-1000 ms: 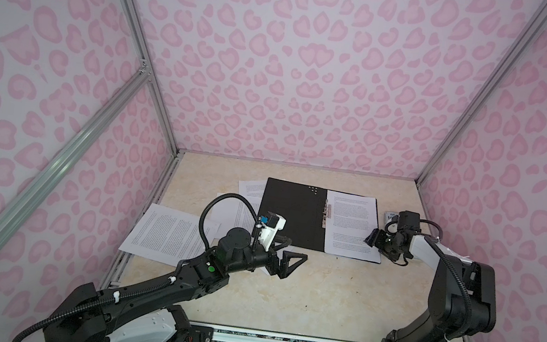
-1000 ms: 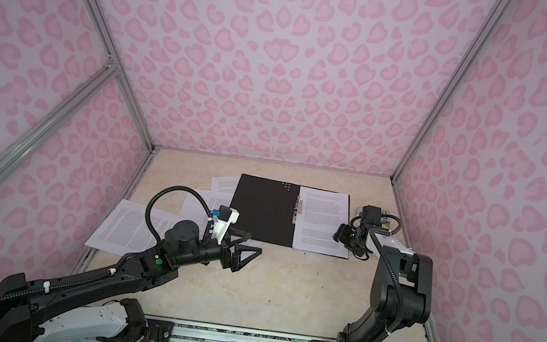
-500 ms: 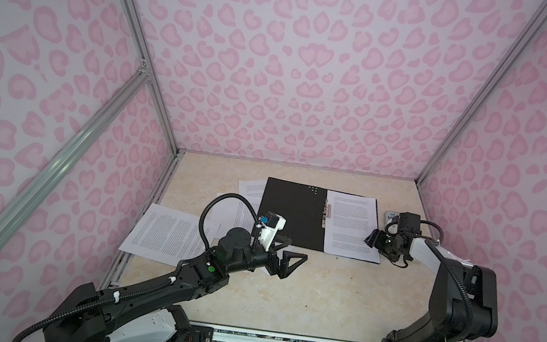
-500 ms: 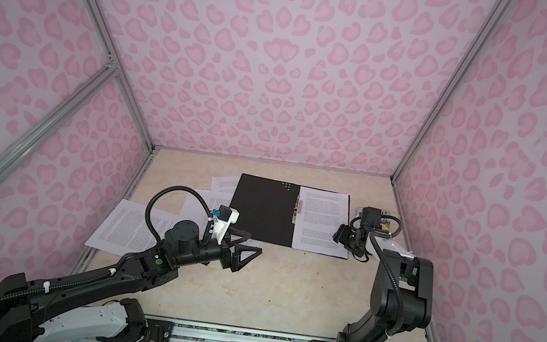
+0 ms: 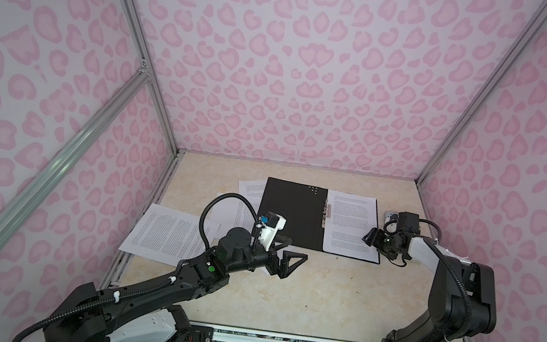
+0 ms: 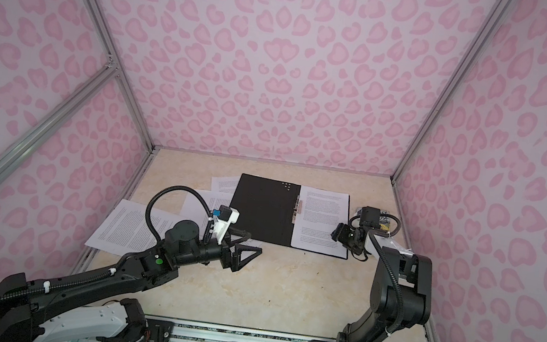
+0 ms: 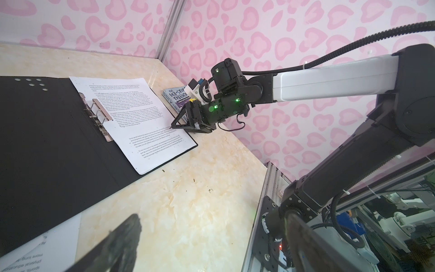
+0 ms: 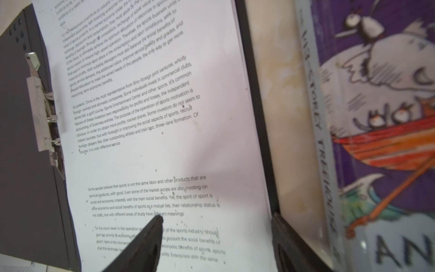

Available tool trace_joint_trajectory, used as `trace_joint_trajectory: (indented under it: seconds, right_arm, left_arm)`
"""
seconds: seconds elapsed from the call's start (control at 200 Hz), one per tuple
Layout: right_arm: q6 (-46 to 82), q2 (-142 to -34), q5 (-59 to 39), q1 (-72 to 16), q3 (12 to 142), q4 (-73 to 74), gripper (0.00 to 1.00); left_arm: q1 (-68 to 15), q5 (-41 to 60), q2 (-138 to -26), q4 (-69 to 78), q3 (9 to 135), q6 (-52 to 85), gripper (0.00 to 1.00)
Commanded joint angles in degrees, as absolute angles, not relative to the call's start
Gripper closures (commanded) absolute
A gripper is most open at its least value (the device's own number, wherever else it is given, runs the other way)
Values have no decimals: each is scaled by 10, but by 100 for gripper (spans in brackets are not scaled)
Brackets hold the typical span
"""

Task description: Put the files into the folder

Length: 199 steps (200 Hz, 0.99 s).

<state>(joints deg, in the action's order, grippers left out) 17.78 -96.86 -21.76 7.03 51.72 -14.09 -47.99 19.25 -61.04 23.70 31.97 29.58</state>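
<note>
Tabletop: one beige, marble-patterned surface [image 5: 283, 300].

Folder: one thin folder with a black inside [image 5: 291, 214]. It lies open and flat toward the back of the tabletop, and both halves show in both top views.

Files: white paper sheets printed with dense black text [image 5: 351, 226].
- One lies on the folder's right half, its inner edge at the clip. Whether it is a single sheet or a thin stack, I cannot tell.
- Three more lie outside the folder, to its left.
  - A large one [image 5: 168, 237] lies near the left wall.
  - One [image 5: 251, 187] pokes out from under the folder's back left corner.
  - One [image 5: 232, 211] is partly covered by the folder and the left arm's cable.

Left gripper [image 5: 293, 265]: jaws spread wide and empty. It hangs over bare tabletop just in front of the folder's left half, with the loose sheets beside it.

Right gripper [image 7: 175, 124]: jaws partly apart, pinching nothing.
- In the right wrist view one finger [image 8: 150, 237] is over the filed sheet's text.
- The other finger [image 8: 289, 242] is at the folder's outer edge, so the sheet's right margin lies between them.
- Whether the fingers touch the paper, I cannot tell.

Paperback book: one small book with a purple illustrated cover [image 8: 376, 117]. It lies flat just beside the folder's right edge, next to the right gripper.

Metal clip: one silver spine clip [image 7: 101, 117].
</note>
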Motion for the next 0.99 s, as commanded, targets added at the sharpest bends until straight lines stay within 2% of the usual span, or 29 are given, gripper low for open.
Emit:
trace_joint_trajectory:
  seconds: [0.0, 0.4, 0.545, 0.675, 0.795, 0.915, 0.99]
  right_arm:
    - [181, -971, -235, 68, 506, -161, 27]
    - [188, -942, -200, 67, 513, -172, 24]
    - [194, -901, -178, 62, 522, -182, 21]
    - [193, -864, -156, 12, 544, -206, 18]
    - [194, -839, -156, -48, 558, -209, 15]
    - [190, -828, -158, -104, 561, -199, 14]
    - [186, -824, -164, -136, 559, -197, 14]
  left_arm:
    - [-479, 194, -610, 245, 326, 292, 3]
    - [-479, 173, -612, 226, 332, 287, 3]
    - [-479, 84, -600, 166, 343, 278, 3]
    - [-466, -3, -589, 97, 354, 288, 3]
    - [-423, -69, -589, 8, 372, 314, 3]
    - [-315, -25, -595, -31, 360, 367, 3]
    - [-248, -33, -606, -75, 355, 386, 3]
